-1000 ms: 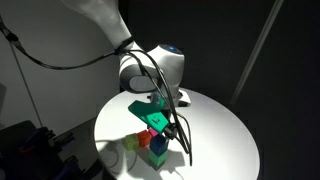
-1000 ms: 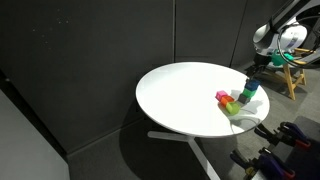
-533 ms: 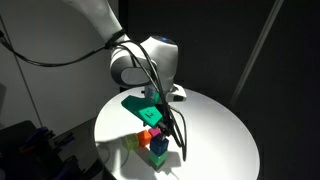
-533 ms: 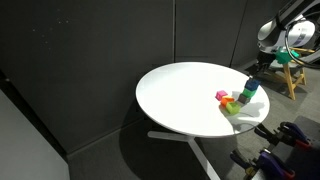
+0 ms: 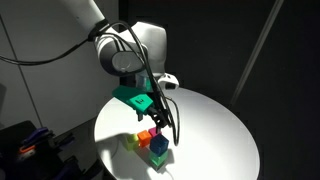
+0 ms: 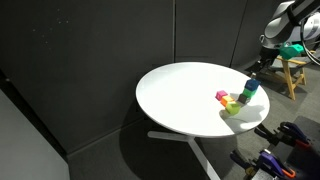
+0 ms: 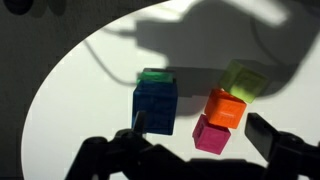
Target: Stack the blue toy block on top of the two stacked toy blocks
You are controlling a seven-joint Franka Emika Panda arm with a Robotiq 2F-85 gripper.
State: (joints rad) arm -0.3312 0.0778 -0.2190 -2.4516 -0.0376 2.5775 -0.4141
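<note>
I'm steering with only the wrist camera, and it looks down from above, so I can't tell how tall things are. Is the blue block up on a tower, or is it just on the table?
Observer: It's up on a tower. In an exterior view the blue toy block sits on top of the two stacked toy blocks, and green shows right under it.
Operator: Is my claw touching it?
Observer: It doesn't look like it. In an exterior view the claw hangs above the tower with a gap below it.
Operator: Is the tower near the edge?
Observer: Yes. In an exterior view it stands close to the rim of the round white table, on the robot's side.
</note>
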